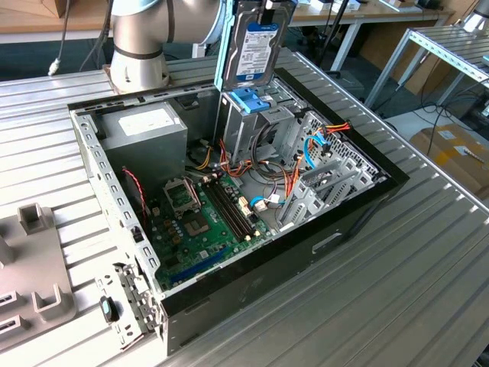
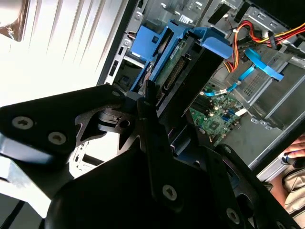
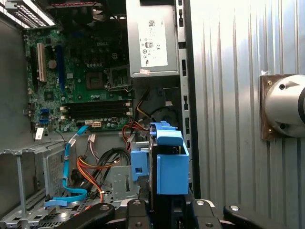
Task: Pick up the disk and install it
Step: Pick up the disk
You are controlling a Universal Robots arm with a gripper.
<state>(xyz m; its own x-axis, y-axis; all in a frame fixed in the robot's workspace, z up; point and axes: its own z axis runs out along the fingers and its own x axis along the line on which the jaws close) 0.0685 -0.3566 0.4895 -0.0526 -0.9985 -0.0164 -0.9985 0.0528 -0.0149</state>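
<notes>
The disk (image 1: pixel 257 44) hangs upright over the open computer case, its white-and-blue label facing the exterior camera and a light blue carrier rail along its edges. My gripper (image 1: pixel 269 6) is shut on its upper end at the frame's top edge. The disk's lower end sits just above the blue plastic bracket (image 1: pixel 248 99) atop the metal drive cage (image 1: pixel 256 130). In both wrist views the disk (image 2: pixel 174 67) (image 3: pixel 169 164) appears edge-on, clamped between my black fingers (image 2: pixel 151 110), with the gripper (image 3: pixel 164 210) in front of it and the cage below.
The open case (image 1: pixel 359 206) lies on a ribbed metal table, with a motherboard (image 1: pixel 202 218), a grey power supply (image 1: pixel 145 126) and red, orange and blue cables (image 1: pixel 313 149) beside the cage. The arm's base (image 1: pixel 137 46) stands behind the case. Grey fixtures (image 1: pixel 38 283) sit at the exterior view's left.
</notes>
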